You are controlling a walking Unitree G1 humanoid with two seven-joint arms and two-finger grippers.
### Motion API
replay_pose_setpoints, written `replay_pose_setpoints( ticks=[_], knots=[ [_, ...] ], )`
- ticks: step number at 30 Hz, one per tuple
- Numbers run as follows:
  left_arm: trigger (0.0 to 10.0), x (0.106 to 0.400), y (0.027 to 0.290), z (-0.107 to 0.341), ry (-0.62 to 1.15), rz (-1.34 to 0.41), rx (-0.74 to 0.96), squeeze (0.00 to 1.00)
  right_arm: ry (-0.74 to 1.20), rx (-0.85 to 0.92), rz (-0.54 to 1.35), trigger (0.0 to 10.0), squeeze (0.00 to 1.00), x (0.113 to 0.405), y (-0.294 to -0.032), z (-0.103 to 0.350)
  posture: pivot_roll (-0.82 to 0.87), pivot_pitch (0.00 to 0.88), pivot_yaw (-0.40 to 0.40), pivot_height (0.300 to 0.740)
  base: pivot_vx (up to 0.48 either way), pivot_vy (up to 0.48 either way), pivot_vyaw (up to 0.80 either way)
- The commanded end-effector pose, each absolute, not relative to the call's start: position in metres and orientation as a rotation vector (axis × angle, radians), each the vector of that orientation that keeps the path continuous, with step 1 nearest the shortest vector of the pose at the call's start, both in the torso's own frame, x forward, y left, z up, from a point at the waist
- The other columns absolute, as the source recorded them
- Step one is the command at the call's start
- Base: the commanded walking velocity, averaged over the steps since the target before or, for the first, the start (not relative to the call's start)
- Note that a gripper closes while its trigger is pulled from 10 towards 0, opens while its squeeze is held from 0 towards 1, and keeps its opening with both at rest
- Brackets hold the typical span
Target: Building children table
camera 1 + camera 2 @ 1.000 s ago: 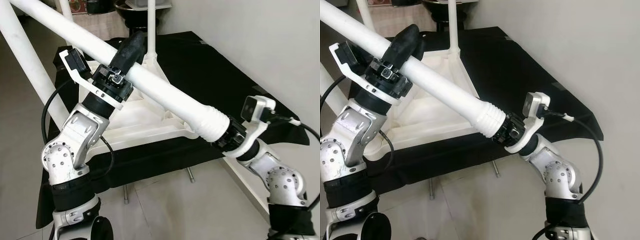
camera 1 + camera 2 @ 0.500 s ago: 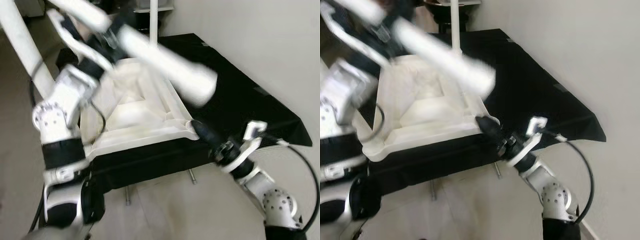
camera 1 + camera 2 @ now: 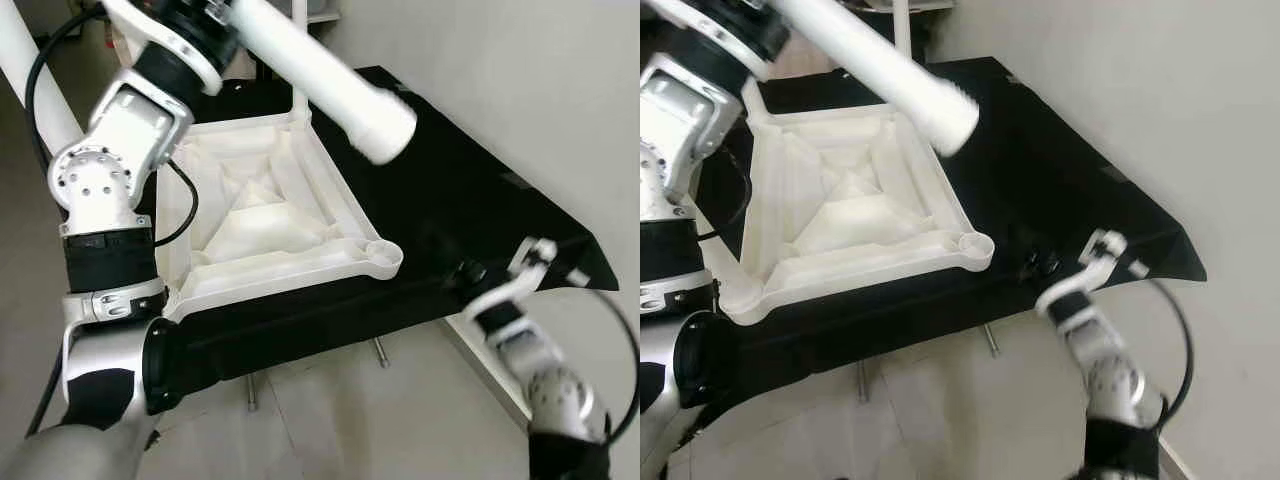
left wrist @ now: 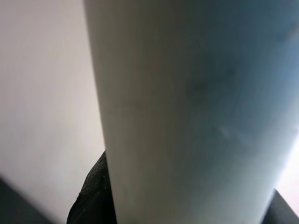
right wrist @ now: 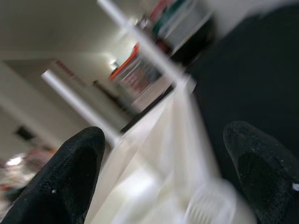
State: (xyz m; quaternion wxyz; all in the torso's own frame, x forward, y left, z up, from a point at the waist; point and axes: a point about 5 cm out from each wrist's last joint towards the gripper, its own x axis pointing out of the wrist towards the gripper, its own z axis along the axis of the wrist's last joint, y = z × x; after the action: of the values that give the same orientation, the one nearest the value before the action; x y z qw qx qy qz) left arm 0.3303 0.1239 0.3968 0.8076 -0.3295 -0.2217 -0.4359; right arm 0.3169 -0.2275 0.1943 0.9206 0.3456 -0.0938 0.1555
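The white plastic table top (image 3: 290, 262) lies upside down on a black cloth, with an empty round socket (image 3: 378, 255) at its near right corner. My left gripper (image 3: 228, 18) is raised at the upper left, shut on a thick white table leg (image 3: 330, 85). That leg slants down to a ribbed free end (image 3: 950, 118) hanging above the top. In the left wrist view the leg (image 4: 187, 107) sits against a black finger (image 4: 93, 198). My right gripper (image 3: 452, 270) is low over the cloth, right of the socket, open and holding nothing, its fingertips (image 5: 70, 177) wide apart.
A thin white leg (image 3: 298, 60) stands upright at the top's far corner. Another thick white leg (image 3: 30, 70) slants at the far left. The black-clothed table (image 3: 450, 170) runs along a plain wall on the right. Tiled floor (image 3: 330, 420) lies in front.
My right gripper let go of the leg's ribbed end and came down some way over the cloth beside the socket. The left arm swung the leg upward and to the left.
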Motion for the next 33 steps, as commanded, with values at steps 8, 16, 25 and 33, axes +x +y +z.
replay_pose_setpoints(
  ticks=[8, 16, 25, 33],
  knots=[
    [0.0, 0.322, 0.087, 0.368, -0.412, -1.005, -0.395, 0.0, -0.232, 0.411, 0.259, 10.0, 0.29, 0.337, -0.242, 0.228, -0.12, 0.06, -0.023, 0.74, 0.0, 0.0, 0.0],
    [0.0, 0.305, 0.068, 0.341, -0.387, -1.118, -0.147, 0.0, -0.228, 0.159, 0.825, 10.0, 0.0, 0.318, -0.168, 0.251, -0.11, 0.061, -0.016, 0.74, 0.0, 0.0, 0.0],
    [0.0, 0.296, 0.062, 0.327, -0.378, -1.172, -0.022, 0.0, -0.17, 0.01, 1.021, 10.0, 0.0, 0.31, -0.142, 0.249, -0.1, 0.062, -0.014, 0.74, 0.0, 0.0, 0.0],
    [0.0, 0.29, 0.058, 0.321, -0.393, -1.195, 0.043, 0.0, -0.057, -0.101, 1.104, 10.0, 0.0, 0.308, -0.128, 0.24, -0.1, 0.061, -0.018, 0.74, 0.0, 0.0, 0.0]
  ],
)
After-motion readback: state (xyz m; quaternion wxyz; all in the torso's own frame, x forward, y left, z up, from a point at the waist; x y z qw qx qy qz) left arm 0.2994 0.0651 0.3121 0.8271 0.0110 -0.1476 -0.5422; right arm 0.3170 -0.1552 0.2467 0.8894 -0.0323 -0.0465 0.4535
